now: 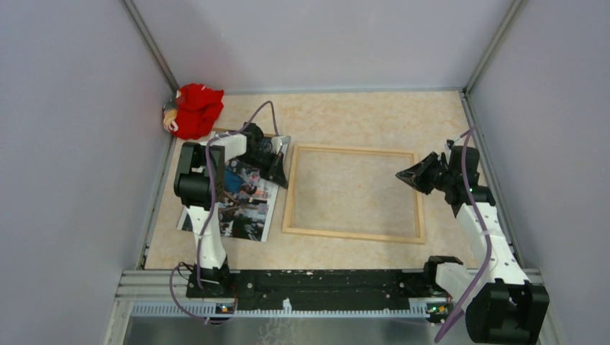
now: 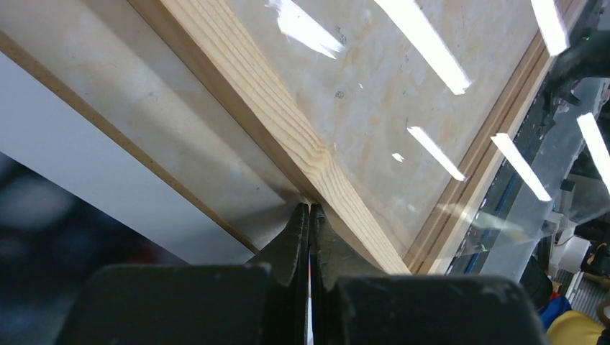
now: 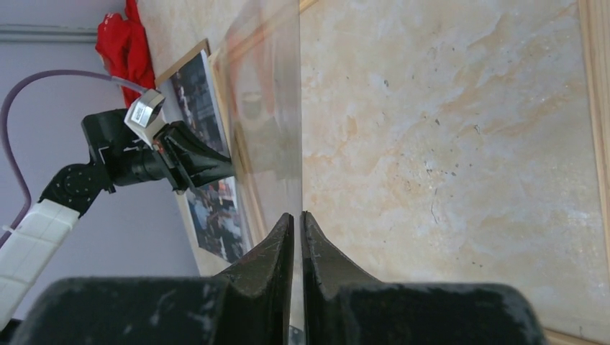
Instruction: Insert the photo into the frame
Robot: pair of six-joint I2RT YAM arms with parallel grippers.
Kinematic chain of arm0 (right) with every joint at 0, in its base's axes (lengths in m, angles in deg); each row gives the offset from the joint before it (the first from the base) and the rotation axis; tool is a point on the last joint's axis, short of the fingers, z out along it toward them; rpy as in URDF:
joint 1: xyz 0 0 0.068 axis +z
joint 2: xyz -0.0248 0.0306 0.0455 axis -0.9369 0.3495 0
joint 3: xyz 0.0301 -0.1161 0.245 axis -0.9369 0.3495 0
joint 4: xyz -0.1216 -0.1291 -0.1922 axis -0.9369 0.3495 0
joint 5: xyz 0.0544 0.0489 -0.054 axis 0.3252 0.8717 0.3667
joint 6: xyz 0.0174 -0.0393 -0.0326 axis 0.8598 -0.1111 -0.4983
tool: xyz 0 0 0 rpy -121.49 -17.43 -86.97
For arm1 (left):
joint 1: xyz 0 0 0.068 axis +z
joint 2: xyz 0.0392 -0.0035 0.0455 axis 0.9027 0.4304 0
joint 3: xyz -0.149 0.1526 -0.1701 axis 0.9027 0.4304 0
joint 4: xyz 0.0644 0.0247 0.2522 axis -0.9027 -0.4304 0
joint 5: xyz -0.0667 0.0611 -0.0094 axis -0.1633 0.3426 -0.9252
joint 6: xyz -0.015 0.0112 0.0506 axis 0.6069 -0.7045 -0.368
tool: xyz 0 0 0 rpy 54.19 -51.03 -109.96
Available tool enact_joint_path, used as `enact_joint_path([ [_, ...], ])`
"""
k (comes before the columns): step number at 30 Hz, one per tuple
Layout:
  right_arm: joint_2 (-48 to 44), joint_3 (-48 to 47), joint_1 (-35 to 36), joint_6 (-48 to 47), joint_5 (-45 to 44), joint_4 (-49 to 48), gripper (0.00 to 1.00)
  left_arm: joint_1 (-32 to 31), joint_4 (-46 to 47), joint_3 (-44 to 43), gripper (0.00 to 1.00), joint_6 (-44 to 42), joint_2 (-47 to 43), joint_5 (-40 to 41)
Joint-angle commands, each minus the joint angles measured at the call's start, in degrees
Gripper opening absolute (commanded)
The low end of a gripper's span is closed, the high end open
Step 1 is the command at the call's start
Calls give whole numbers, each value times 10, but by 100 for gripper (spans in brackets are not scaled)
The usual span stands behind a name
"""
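Photo lies picture-up on table, just left of frame, partly under left arm. Left gripper has its fingers pressed together at frame's left rail. Right gripper, near frame's right rail, is pinched on edge of clear pane.

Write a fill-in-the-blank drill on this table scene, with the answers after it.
Seen from above, the thin light-wood rectangular picture frame lies to the ___ of the glossy rectangular photo print. The crumpled cloth in the far left corner is coloured ___. The left hand is ___, not open.
Missing words: right; red; shut.
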State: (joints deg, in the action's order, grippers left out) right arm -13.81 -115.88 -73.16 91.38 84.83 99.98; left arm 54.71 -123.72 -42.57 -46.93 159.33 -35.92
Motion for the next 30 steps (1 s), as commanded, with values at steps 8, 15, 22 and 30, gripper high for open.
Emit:
enact_joint_path([
  [8,4,32,-26,65,59,-85,0,-8,11,10,0,-4,-7,-23],
  [15,13,67,-27,161,134,-198,0,-8,12,10,0,-4,-4,-21],
  [22,-5,78,-19,270,177,-315,0,-8,16,14,0,-4,-3,-21],
  [30,-38,91,21,352,162,-385,0,-8,16,15,0,-6,-2,-17],
])
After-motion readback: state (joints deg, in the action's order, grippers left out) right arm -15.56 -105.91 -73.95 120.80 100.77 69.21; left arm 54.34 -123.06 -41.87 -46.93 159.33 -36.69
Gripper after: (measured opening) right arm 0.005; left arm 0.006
